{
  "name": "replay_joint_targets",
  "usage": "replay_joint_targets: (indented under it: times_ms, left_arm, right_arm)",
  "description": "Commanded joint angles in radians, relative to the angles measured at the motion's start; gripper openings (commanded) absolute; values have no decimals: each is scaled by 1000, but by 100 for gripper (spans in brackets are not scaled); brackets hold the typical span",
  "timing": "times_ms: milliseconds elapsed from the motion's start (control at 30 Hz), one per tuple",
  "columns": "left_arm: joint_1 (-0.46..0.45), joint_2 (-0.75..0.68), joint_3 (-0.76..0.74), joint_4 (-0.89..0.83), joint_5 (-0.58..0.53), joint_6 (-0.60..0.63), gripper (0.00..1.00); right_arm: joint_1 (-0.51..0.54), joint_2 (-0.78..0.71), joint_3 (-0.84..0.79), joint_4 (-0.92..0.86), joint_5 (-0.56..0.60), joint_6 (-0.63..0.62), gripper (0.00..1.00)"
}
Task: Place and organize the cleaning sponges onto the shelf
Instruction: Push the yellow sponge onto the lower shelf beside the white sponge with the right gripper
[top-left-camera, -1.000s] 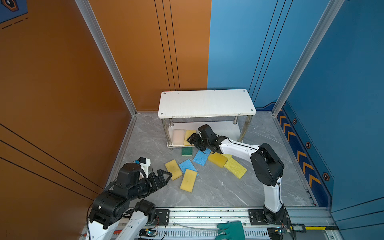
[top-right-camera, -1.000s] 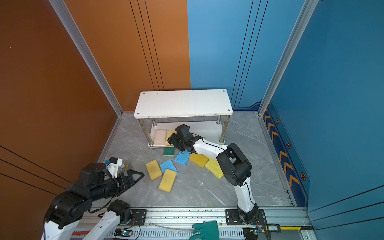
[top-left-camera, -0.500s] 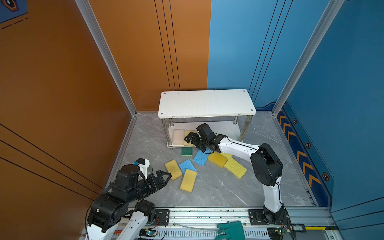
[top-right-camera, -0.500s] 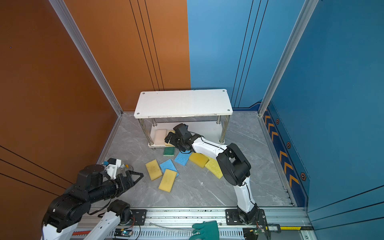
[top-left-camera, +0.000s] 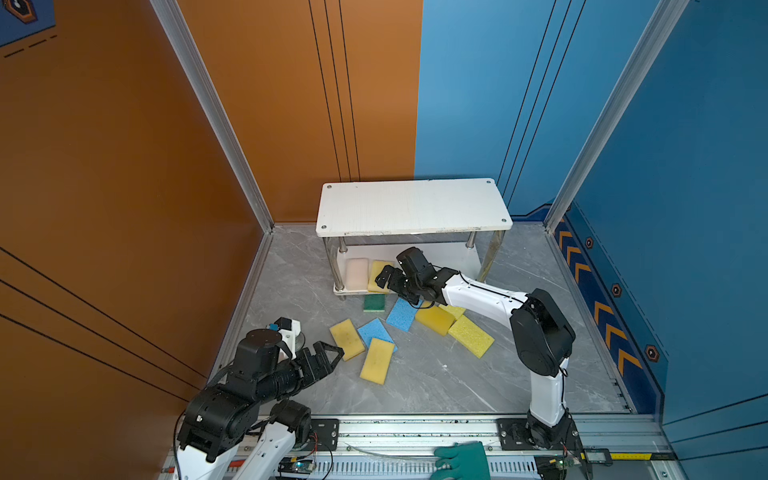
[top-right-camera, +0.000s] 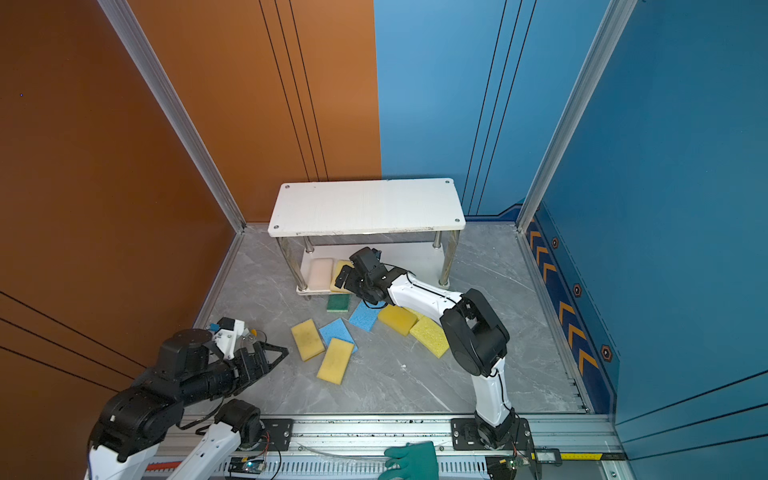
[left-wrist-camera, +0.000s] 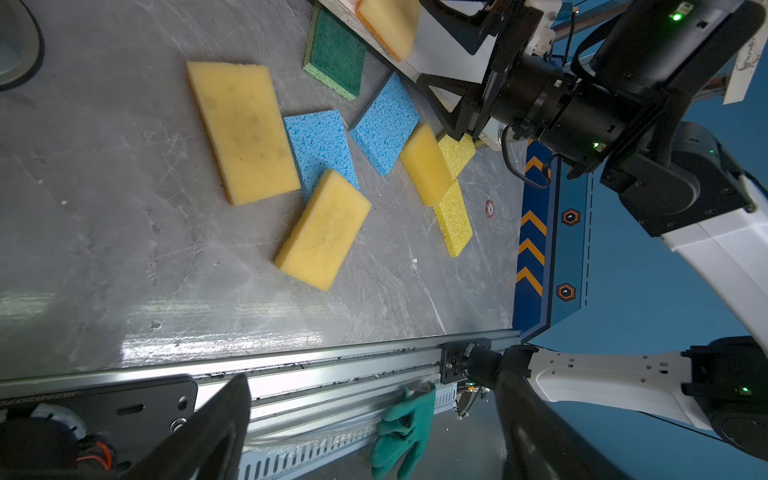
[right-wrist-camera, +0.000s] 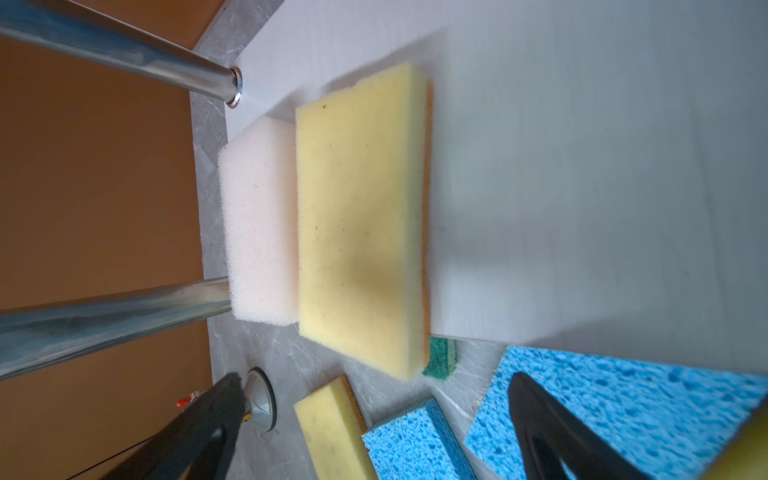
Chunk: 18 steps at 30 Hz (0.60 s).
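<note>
With yellow sponge (right-wrist-camera: 361, 216) on the shelf (top-left-camera: 411, 205), right gripper (top-left-camera: 390, 286) and left gripper (top-left-camera: 330, 355) gape empty; next move likely grasps blue sponge (top-left-camera: 402, 314) at the right's five o'clock.

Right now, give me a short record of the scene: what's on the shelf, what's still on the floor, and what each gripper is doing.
Shelf: two tiers, white boards, chrome posts
On lower board: pale pink sponge beside yellow sponge, which overhangs the front edge
On floor: dark green sponge, two blue sponges, five loose yellow sponges
Left gripper: open, empty, front left, short of the nearest loose sponge
Right gripper: open, empty, at the lower board's front edge
Other: teal glove on the front rail
</note>
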<state>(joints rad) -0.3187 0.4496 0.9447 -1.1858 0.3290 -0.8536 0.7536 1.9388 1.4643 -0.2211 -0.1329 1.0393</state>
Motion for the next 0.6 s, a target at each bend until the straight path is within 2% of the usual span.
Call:
replay_joint_targets:
  times_ms: [0, 267, 567]
  left_arm:
    - [10, 1, -19, 11, 10, -2, 92]
    - [12, -13, -35, 26, 21, -28, 92]
    - [13, -54, -49, 24, 37, -68, 93]
  right_arm:
    - [0, -68, -17, -53, 16, -34, 100]
    - [-32, -8, 50, -80, -40, -121, 100]
    - [-81, 122, 149, -33, -96, -146, 100]
